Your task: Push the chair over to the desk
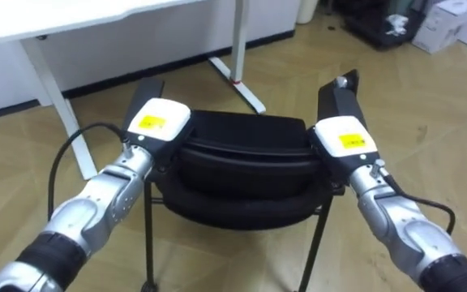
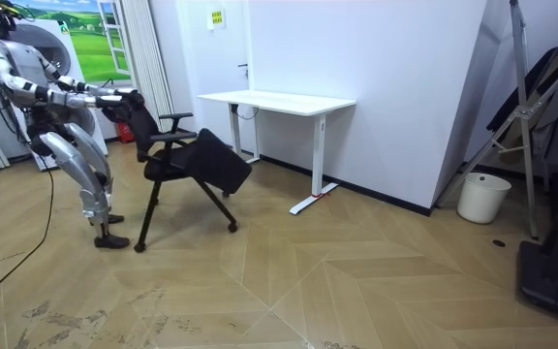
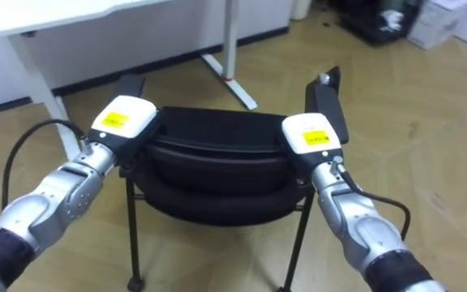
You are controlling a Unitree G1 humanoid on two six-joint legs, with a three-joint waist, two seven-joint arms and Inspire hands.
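A black chair (image 1: 242, 154) with armrests and thin metal legs stands just in front of me, its back toward me. In the room view the chair (image 2: 197, 160) stands level on its legs. My left hand (image 1: 159, 122) rests on the left end of the backrest's top edge. My right hand (image 1: 343, 139) rests on the right end. I see both hands from the back, so their fingers are hidden over the far side of the backrest. In the room view I stand behind the chair with both arms stretched out to it.
The white desk (image 1: 55, 16) stands beyond the chair, one leg and foot (image 1: 237, 73) straight ahead. A white bin (image 2: 480, 197) stands by the wall, and a dark rack (image 2: 550, 145) at the room view's right. Open wooden floor (image 2: 356, 281) lies around the chair.
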